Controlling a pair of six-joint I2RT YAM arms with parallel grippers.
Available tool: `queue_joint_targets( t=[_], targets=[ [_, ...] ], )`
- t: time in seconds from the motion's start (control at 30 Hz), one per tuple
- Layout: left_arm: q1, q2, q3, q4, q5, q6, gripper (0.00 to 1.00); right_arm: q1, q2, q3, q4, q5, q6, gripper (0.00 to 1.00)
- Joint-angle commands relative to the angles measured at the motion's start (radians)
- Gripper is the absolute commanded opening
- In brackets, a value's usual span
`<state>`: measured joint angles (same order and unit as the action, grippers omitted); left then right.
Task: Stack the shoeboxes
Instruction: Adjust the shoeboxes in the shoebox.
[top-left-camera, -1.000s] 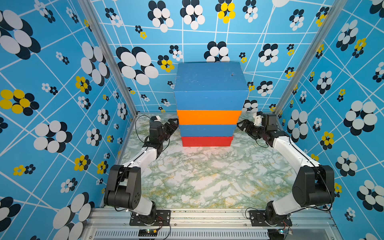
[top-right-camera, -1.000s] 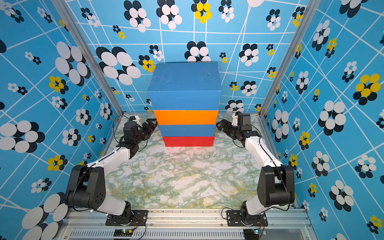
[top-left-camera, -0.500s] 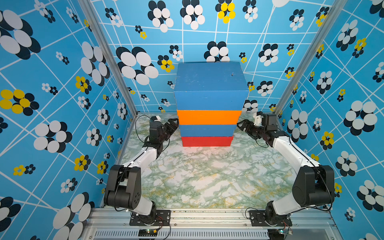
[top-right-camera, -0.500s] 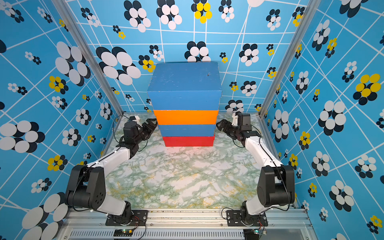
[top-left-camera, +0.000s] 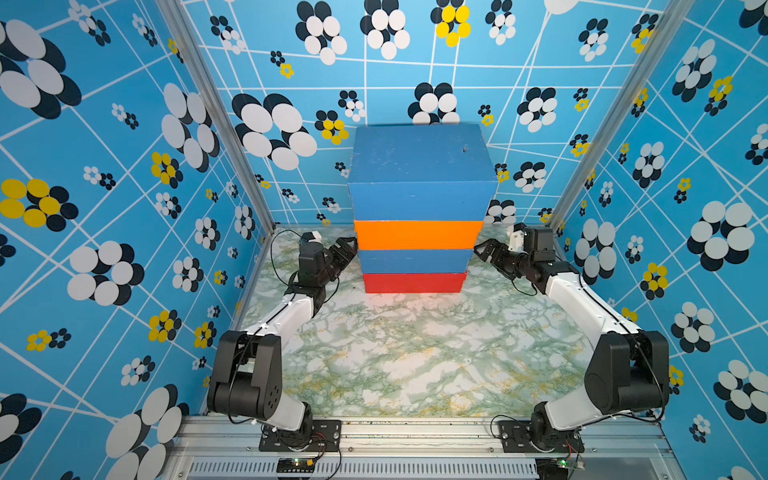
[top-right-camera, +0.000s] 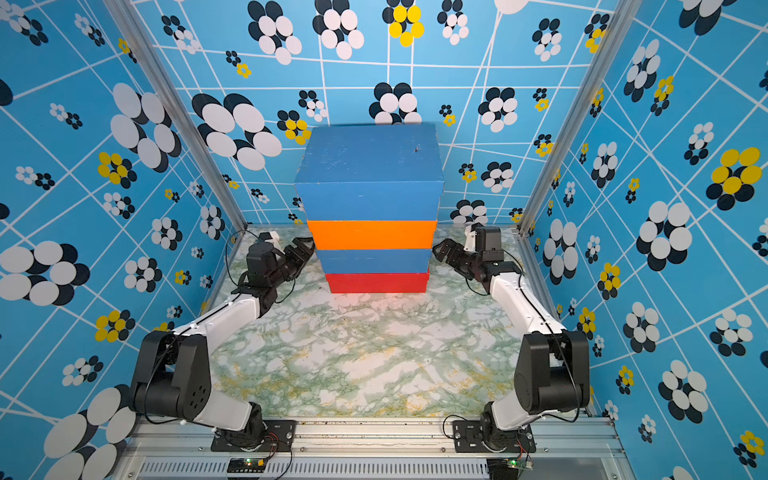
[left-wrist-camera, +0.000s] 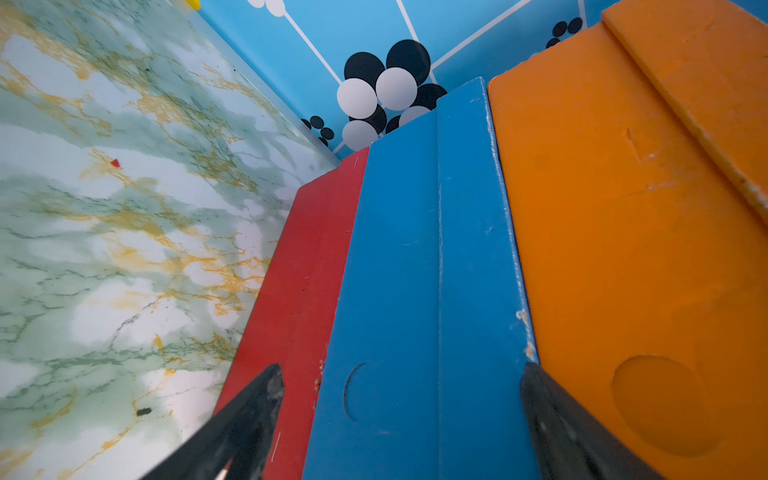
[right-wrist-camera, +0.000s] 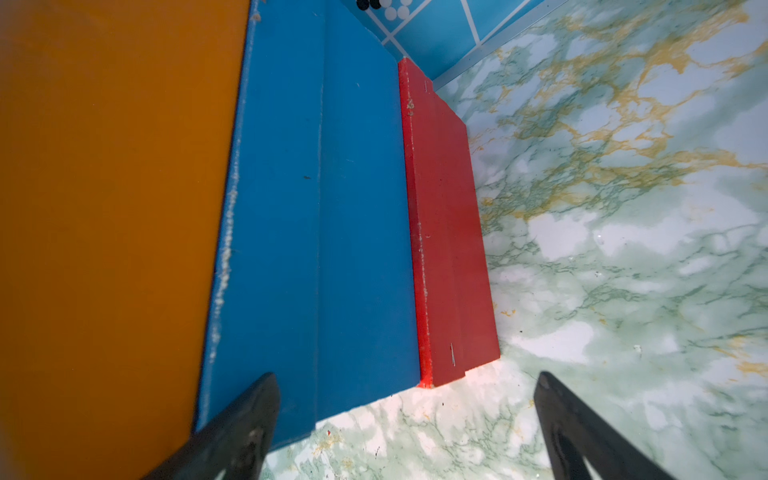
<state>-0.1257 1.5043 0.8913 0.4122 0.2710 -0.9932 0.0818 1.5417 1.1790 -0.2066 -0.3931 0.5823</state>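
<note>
Stack: four shoeboxes in one pile at the far middle of the tabletop (top-left-camera: 415, 353), close to the back wall.
Order, bottom up: red box (top-left-camera: 413, 282), lower blue box (top-left-camera: 413, 261), orange box (top-left-camera: 417, 235), top blue box (top-left-camera: 419, 166).
Alignment: front faces roughly in line in both top views; the red box rests flat on the tabletop.
Left fingers (top-left-camera: 347, 249): just beside the left end of the pile, at about the height of the lower blue box. Spread wide, nothing gripped.
Left wrist view: one finger (left-wrist-camera: 249, 415) shows in front of the red box (left-wrist-camera: 291, 270). The other sits at the seam between the lower blue box (left-wrist-camera: 415, 270) and the orange box (left-wrist-camera: 623, 208). The blue end face fills the gap. Cannot tell whether the tips touch the cardboard.
Right fingers (top-left-camera: 484, 249): just beside the right end of the pile, at about the same height. Spread wide, nothing gripped.
Right wrist view: one finger (right-wrist-camera: 245, 419) shows in front of the orange/blue seam, the other over bare tabletop (right-wrist-camera: 623, 249). The near corner of the red box (right-wrist-camera: 444, 228) lies in the gap, apart from both tips.
</note>
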Motion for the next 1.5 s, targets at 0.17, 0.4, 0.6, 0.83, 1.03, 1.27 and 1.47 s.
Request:
queue_joint_targets(
  t=[0.17,0.4,0.6,0.83,1.03,1.27,1.47],
  targets=[
    [-0.027,-0.044,0.041,-0.013,0.140,0.057,0.93,0.047,-0.031,0.030,-0.008,-0.108,-0.035,0.98],
    [0.027,-0.056,0.035,-0.009,0.156,0.045,0.94,0.042,-0.032,0.022,-0.012,-0.103,-0.038,0.99],
    [0.033,-0.058,0.034,-0.012,0.172,0.053,0.94,0.017,-0.034,0.025,-0.016,-0.093,-0.040,0.99],
    [-0.004,-0.027,0.029,0.011,0.171,0.050,0.94,0.006,-0.032,0.039,-0.020,-0.090,-0.038,0.99],
    [0.001,-0.039,0.031,-0.004,0.161,0.060,0.94,-0.007,-0.037,0.027,-0.028,-0.085,-0.044,0.99],
    [0.047,-0.072,0.019,-0.007,0.176,0.053,0.94,-0.017,-0.044,0.003,-0.021,-0.085,-0.047,0.99],
    [0.093,-0.112,0.005,-0.010,0.186,0.043,0.94,-0.025,-0.054,-0.007,-0.031,-0.076,-0.053,0.99]
  ],
)
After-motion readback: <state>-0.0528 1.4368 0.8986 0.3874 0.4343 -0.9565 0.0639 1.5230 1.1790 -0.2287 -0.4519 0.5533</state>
